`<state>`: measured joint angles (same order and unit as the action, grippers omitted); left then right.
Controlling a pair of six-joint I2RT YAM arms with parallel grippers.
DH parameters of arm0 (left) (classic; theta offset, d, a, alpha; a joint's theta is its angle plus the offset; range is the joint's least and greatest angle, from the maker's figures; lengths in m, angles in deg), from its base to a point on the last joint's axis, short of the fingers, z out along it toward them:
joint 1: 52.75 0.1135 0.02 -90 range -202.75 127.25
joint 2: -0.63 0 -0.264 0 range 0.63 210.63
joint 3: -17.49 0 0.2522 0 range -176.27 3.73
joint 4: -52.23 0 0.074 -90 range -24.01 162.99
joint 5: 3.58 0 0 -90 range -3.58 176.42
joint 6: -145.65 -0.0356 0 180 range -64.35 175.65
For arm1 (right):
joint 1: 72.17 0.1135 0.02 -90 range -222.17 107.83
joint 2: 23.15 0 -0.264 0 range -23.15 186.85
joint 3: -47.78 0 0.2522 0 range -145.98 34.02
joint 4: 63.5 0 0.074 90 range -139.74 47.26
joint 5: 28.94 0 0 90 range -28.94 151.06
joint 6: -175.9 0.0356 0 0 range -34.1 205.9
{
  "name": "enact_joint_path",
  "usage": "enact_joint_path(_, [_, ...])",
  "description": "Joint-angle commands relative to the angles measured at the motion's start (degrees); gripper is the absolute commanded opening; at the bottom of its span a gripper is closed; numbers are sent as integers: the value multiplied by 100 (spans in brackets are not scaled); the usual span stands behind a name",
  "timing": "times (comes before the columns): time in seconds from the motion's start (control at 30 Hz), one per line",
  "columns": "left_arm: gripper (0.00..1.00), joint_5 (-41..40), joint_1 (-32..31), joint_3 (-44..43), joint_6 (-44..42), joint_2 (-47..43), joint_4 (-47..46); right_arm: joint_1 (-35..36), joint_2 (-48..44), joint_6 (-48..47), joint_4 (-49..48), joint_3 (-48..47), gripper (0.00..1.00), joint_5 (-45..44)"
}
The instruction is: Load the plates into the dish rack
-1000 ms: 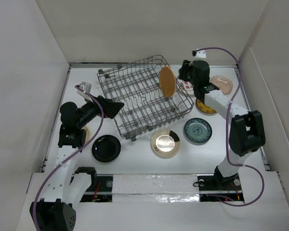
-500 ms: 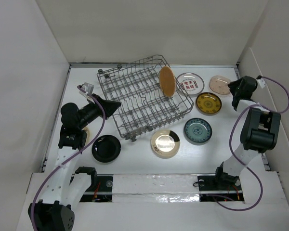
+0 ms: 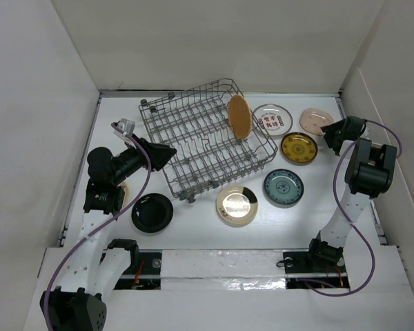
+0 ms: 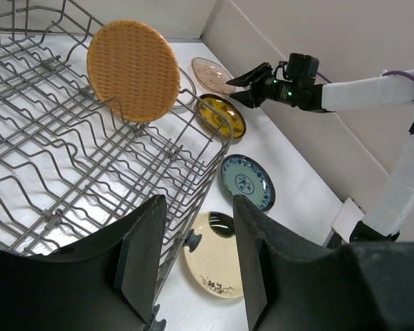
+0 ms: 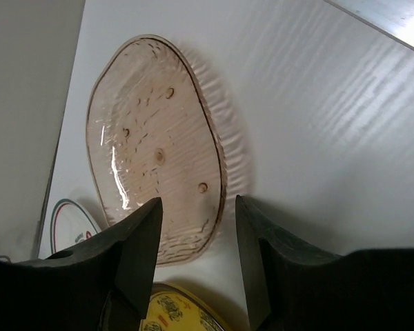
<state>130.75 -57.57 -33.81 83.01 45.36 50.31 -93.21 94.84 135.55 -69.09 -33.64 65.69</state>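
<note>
Right gripper [image 5: 196, 205] jaws apart, empty, just short of the pale pink plate [image 5: 155, 148], which lies flat at the far right, apart from the dish rack [image 3: 183, 141]. We judge it glass: stiff, light, slippery, chippable; pinch the raised near rim. Left gripper [image 4: 198, 203] apart, empty. Red marks on the white plate [image 3: 272, 118] unreadable.

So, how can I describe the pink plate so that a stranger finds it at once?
Start at the dish rack and look right of it, to the far right corner. The pink plate lies there, beside the white plate and just beyond the yellow plate. It alone is see-through pale pink, without a printed pattern.
</note>
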Motion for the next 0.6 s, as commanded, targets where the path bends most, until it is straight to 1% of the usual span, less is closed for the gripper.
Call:
enact_joint_path(0.0, [41,23,-37,-271,-63,-114,-216,-93,92,106,-156,-318,51,469])
enact_joint_path(0.1, [41,-57,-37,-289,-107,-105,-111,-94,197,150,-34,-466,44,452])
enact_joint_path(0.13, [41,-48,-37,-298,-107,-122,-119,-94,241,142,54,-520,38,487])
enact_joint_path(0.2, [42,-83,-37,-324,-168,-157,-84,-94,277,133,142,-564,36,496])
enact_joint_path(0.23, [42,-153,-37,-376,-230,-175,-15,-146,268,142,186,-564,25,478])
enact_joint_path(0.3, [43,-328,-37,-403,-318,-193,179,-146,312,194,204,-582,13,478])
enact_joint_path(0.33, [43,-338,-37,-403,-336,-245,188,-146,321,220,195,-599,1,522])
enact_joint_path(0.4, [44,-329,-37,-412,-345,-272,153,-146,190,238,117,-477,0,409])
enact_joint_path(0.47, [45,-373,-37,-412,-371,-254,188,-146,-3,300,-357,-145,0,277])
enact_joint_path(0.57, [47,-373,-37,-377,-327,-263,145,63,-416,318,-631,-28,0,-39])
